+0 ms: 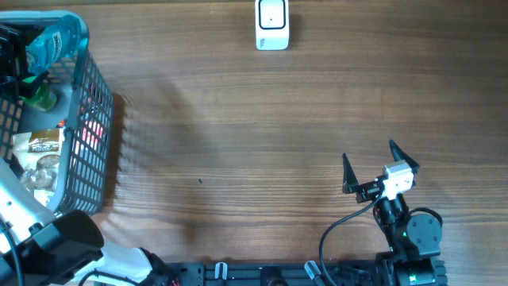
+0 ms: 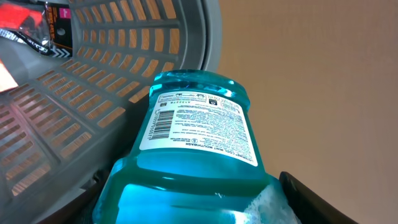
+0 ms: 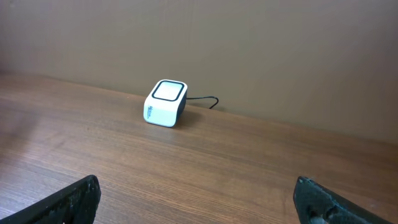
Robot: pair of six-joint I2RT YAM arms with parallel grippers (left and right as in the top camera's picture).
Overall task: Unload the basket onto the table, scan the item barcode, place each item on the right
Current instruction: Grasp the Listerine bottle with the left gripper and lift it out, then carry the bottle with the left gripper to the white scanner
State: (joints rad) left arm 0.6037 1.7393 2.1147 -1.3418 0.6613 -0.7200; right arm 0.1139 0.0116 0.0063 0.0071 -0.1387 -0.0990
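The mouthwash bottle (image 2: 199, 155) is at the basket (image 1: 95, 135) on the desk's left edge, gripped in the left jaws, half-spread around it, long axis running out from the wrist, barcode label facing back. Pickup step, I'd say; next it must travel to the scanner (image 1: 272, 24), label turned toward it. The right jaws gape wide, empty.
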